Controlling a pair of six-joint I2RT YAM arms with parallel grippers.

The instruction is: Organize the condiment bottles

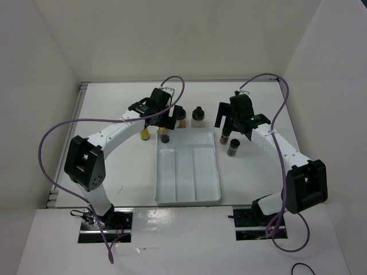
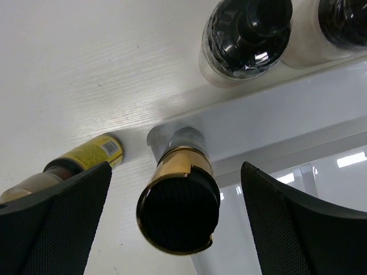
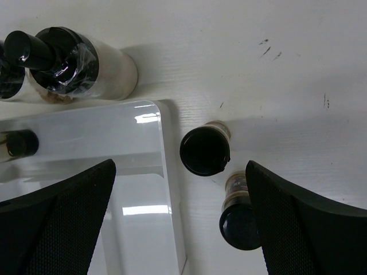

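Condiment bottle with the gold collar [image 2: 179, 206] stands upright, cap up, long axis vertical, in the far-left corner of the white tray [image 2: 298, 120] — the left claw [image 2: 176, 172] gapes wide around it, not touching, so this placement looks finished. Next it should probably rise straight clear, then take the yellow-labelled jar [image 2: 94, 154] just beside the tray; the right claw [image 3: 180, 166], also wide, holds nothing.

Bright even light, soft shadows, tray [image 3: 86, 143] glare

We saw a white tabletop [image 1: 120, 114] carrying a three-section tray [image 1: 189, 199] and several spice jars [image 1: 198, 116] standing around its far end.
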